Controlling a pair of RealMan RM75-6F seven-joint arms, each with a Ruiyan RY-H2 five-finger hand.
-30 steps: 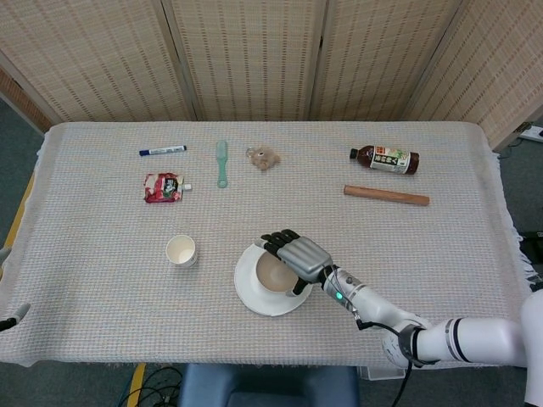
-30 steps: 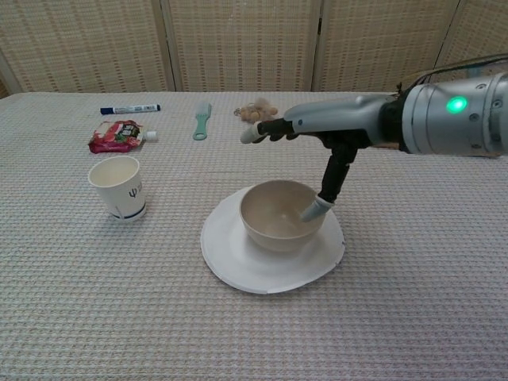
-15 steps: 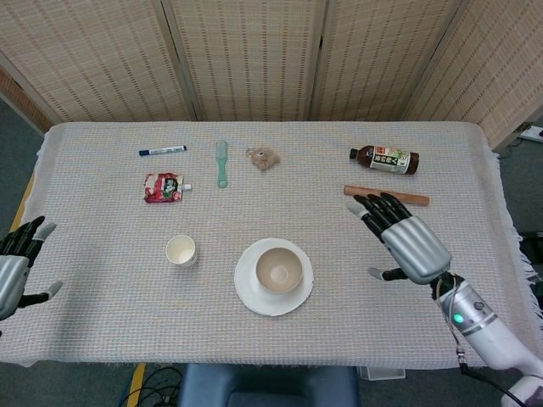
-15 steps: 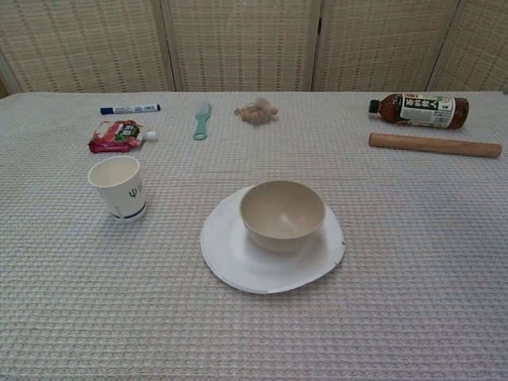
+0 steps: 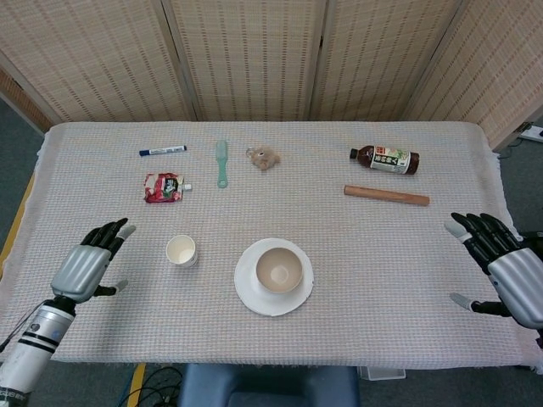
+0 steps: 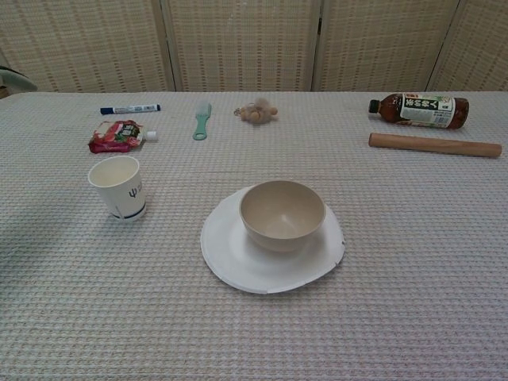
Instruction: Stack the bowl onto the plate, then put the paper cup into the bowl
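Note:
The beige bowl (image 5: 278, 269) (image 6: 282, 214) stands upright on the white plate (image 5: 249, 292) (image 6: 238, 266) near the table's front middle. An empty white paper cup (image 5: 181, 251) (image 6: 119, 186) stands upright to the left of the plate, apart from it. My left hand (image 5: 89, 263) hovers open left of the cup, fingers spread, holding nothing. Over the table's right edge my right hand (image 5: 507, 270) is open too, far from the bowl. In the chest view, only a sliver at the far left edge may be the left hand.
Along the back lie a blue marker (image 5: 162, 151), a red snack pouch (image 5: 163, 187), a green comb (image 5: 221, 163), a small beige toy (image 5: 264, 158), a drink bottle (image 5: 384, 159) and a wooden rolling pin (image 5: 386, 196).
My right hand let go of the bowl, lifted off and drew back to the table's right edge. My left hand has come in from the left edge toward the cup.

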